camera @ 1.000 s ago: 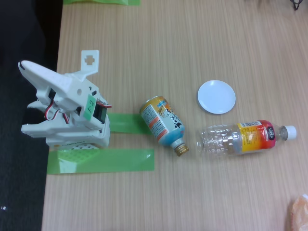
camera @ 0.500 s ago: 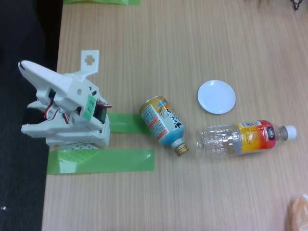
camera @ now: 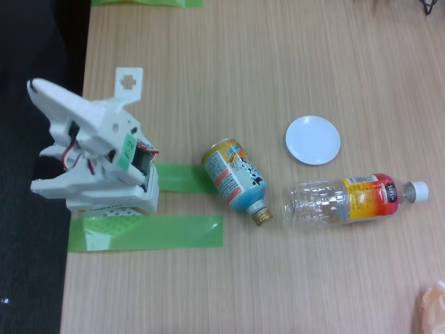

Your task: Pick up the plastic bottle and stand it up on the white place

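1. The worktop is a light wood-grain surface seen from above in the fixed view, its left edge bordering a dark floor area.
2. Two strips of green tape lie flat near the left edge — one longer below, one shorter above — beside the white arm base.
3. The plastic bottle lies on its side, white cap toward the right.
4. The white place sits just above the bottle, apart from it.
5. A blue-and-orange can lies on its side, its gold neck pointing lower right, near the bottle's base.
6. An orange-pink object is cut off at the lower right corner.
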Available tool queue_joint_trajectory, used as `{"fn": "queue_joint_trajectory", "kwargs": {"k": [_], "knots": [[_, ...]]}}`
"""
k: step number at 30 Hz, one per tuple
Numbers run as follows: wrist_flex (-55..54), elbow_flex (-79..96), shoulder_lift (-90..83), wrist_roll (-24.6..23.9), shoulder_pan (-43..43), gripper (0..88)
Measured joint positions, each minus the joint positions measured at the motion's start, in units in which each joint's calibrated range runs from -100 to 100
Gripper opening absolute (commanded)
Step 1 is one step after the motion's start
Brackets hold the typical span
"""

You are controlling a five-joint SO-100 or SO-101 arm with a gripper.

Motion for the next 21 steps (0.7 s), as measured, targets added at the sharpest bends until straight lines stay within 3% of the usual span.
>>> {"fn": "queue_joint_trajectory", "kwargs": {"k": [8,17,21], "knots": [[27.53,-15.45,0.00,0.00,0.00,1.7],[77.66,-38.86,0.17,0.05,-0.07,1.7],[93.03,-46.27,0.51,-0.05,-0.07,1.7]]}}
